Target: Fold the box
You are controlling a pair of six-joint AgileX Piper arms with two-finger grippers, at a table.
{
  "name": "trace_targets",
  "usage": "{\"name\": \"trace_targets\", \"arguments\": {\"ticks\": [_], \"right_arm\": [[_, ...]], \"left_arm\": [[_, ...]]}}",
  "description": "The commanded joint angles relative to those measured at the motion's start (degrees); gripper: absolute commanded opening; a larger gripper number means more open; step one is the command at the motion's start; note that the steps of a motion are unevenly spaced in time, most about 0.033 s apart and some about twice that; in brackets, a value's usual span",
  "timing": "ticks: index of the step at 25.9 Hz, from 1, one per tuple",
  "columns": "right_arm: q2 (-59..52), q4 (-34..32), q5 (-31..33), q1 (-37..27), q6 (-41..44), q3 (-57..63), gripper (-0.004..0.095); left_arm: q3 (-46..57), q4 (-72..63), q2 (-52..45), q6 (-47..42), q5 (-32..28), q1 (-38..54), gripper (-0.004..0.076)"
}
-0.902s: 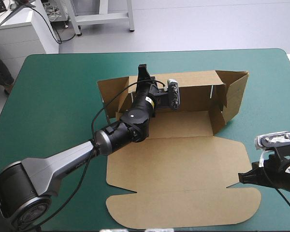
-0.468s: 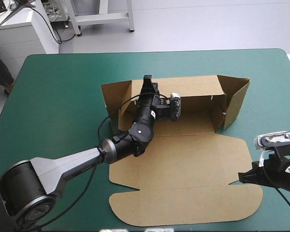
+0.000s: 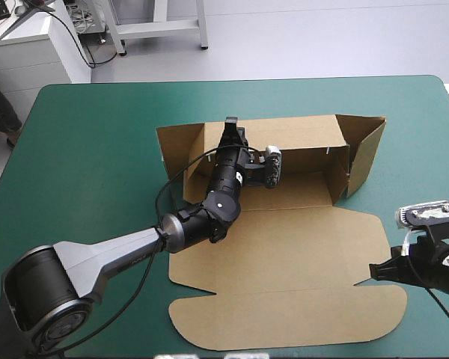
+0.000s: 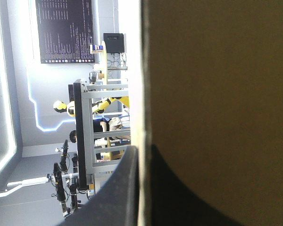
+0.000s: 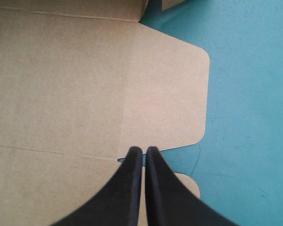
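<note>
Box [image 3: 284, 254] | far wall upright | left end effector [image 3: 230, 126] pinching it

Even bright light; box [image 4: 217, 94] backlit dark at left wrist

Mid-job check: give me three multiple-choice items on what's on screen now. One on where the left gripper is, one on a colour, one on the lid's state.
1. Where on the box is the left gripper?
A) near edge
B) far wall
C) right corner

2. What colour is the table cover?
A) grey
B) white
C) teal-green

3. How is the lid?
A) lying flat
B) standing upright
C) folded over the tray

Answers:
1 B: its fingers pinch the raised far wall, seen edge-on in the left wrist view.
2 C: teal-green shows all round the board.
3 A: it lies flat on the cover, on the robot's side of the tray.
</note>
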Motion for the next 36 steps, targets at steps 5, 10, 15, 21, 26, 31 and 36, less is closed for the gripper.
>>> {"name": "trace_targets", "arguments": {"ticks": [5, 10, 15, 21, 26, 31, 36], "right_arm": [[0.0, 1.1, -2.7, -0.3, 2.6, -1.3, 0.0417], [0.0, 1.5, -3.5, -0.3, 2.6, -1.3, 0.0737], [0.0, 4.7, -3.4, -0.3, 2.6, -1.3, 0.0792], [0.0, 8.4, -4.8, -0.3, 2.3, -1.4, 0.079], [2.6, 8.7, -8.1, -0.3, 2.3, -6.6, 0.0787], [17.8, 8.6, -8.1, -0.3, 2.9, -27.6, 0.0777], [36.5, 8.6, -5.5, -0.3, 4.0, -48.9, 0.074]], "left_arm": [[-0.7, -1.0, -1.7, -0.4, -0.9, -0.2, -0.0008], [-0.7, -1.0, -1.7, -0.4, -0.9, -0.2, -0.0008], [-0.7, -1.0, -1.7, -0.4, -0.9, -0.2, -0.0008], [-0.7, -1.0, -1.7, -0.4, -0.9, -0.2, -0.0008], [-0.7, -1.0, -1.7, -0.4, -0.9, -0.2, -0.0008], [-0.7, -1.0, -1.7, -0.3, -0.9, -0.2, -0.0008], [-0.7, -1.0, -1.7, -0.3, -0.9, -0.2, -0.0008]]}}
